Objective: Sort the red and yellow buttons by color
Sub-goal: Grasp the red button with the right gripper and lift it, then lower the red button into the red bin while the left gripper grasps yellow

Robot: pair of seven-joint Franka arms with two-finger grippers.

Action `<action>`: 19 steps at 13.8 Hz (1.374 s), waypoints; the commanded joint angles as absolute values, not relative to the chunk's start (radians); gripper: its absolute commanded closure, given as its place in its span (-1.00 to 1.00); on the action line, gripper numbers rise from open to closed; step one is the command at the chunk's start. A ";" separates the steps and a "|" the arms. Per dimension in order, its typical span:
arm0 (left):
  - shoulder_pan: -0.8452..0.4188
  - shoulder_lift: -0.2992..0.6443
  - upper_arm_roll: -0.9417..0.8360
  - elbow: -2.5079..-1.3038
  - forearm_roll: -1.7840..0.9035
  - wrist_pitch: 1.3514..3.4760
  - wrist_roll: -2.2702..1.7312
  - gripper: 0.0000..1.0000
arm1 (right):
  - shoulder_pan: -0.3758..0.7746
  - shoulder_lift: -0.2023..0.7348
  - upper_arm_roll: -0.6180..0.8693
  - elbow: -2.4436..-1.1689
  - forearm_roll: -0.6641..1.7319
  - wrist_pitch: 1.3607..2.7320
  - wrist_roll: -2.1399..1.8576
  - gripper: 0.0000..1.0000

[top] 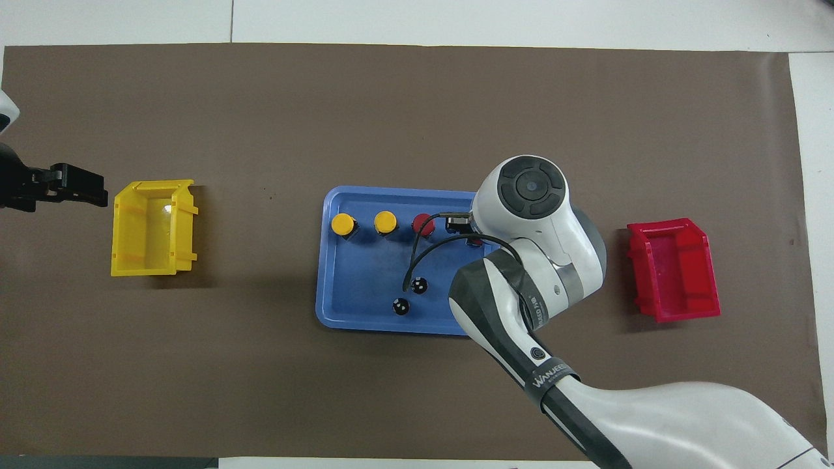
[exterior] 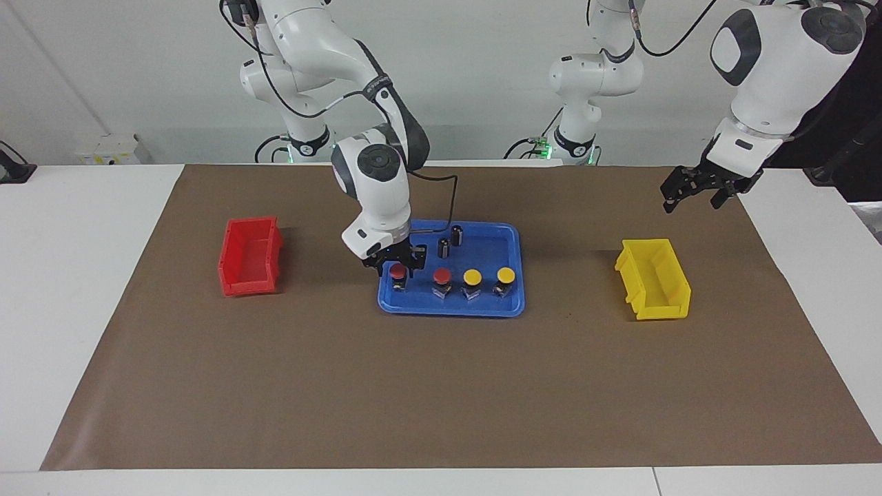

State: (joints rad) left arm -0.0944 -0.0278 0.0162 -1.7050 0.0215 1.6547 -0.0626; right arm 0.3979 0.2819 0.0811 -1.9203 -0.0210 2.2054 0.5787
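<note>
Four buttons stand in a row in the blue tray [exterior: 448, 311], along its edge farther from the robots. Two are yellow buttons [exterior: 472, 277] [exterior: 506, 275], and a red button [exterior: 442, 275] stands beside them. My right gripper [exterior: 398, 267] is down around the other red button [exterior: 397, 271], at the row's end toward the right arm. That button still stands in the tray. From overhead the right arm hides most of it. My left gripper [exterior: 692, 189] hangs open with nothing in it over the mat beside the yellow bin [exterior: 654, 279].
Two dark cylinders [exterior: 444, 248] [exterior: 457, 235] stand in the tray, nearer to the robots than the buttons. A red bin [exterior: 250, 256] sits on the brown mat toward the right arm's end. The yellow bin sits toward the left arm's end.
</note>
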 commanded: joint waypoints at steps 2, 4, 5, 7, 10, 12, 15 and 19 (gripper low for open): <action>-0.092 -0.071 0.014 -1.785 0.034 1.735 -0.077 -0.98 | 0.390 0.249 0.104 -1.965 -0.012 2.229 0.572 -0.28; -0.092 -0.071 0.012 -1.786 0.034 1.738 -0.077 -0.97 | 0.390 0.249 0.104 -1.965 -0.014 2.229 0.571 -0.16; -0.095 -0.071 0.012 -1.787 0.034 1.735 -0.078 -0.98 | 0.388 0.249 0.104 -1.965 -0.014 2.229 0.551 -0.02; -0.107 -0.071 0.012 -1.787 0.034 1.736 -0.121 -0.96 | 0.377 0.250 0.104 -1.959 -0.012 2.229 0.537 0.33; -0.098 -0.071 0.012 -1.787 0.034 1.738 -0.123 -0.96 | 0.370 0.261 0.103 -1.909 0.015 2.214 0.537 0.64; -0.094 -0.071 0.011 -1.789 0.032 1.764 -0.124 -0.88 | 0.336 0.241 0.104 -1.858 0.023 2.166 0.535 0.64; -0.206 -0.029 0.002 -1.789 0.026 1.857 -0.287 -0.87 | 0.234 0.113 0.103 -1.828 0.064 1.983 0.400 0.63; -0.421 0.107 0.003 -1.782 0.028 1.948 -0.541 -0.69 | 0.046 -0.085 0.100 -1.972 0.089 1.821 0.088 0.56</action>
